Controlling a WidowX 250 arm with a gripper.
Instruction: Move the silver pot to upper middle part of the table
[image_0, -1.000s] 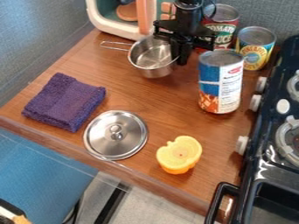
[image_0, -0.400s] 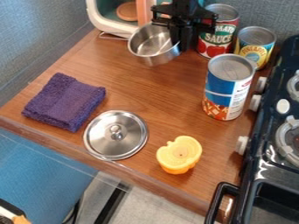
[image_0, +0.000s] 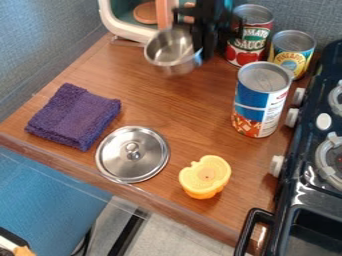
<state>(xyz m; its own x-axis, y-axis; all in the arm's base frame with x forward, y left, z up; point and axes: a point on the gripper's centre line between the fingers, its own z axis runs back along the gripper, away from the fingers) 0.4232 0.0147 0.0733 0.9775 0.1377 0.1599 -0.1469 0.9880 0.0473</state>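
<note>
Near the top centre of the camera view, the black gripper hangs down at the right side of the silver pot. Its fingers are closed on the pot's right rim. The pot is open at the top, and its wire handle points up and left, close to the toy oven. Brown wooden table shows below the pot. I cannot tell whether the pot's base touches the wood.
Tomato can and pineapple can stand at upper right, with a blue-and-white can below. Purple cloth, steel lid and yellow toy lie lower. The stove borders the right; the toy oven, upper left.
The gripper and silver pot have moved upward in the view, the pot also slightly left. The blue-and-white can has shifted right and down since the first frame.
</note>
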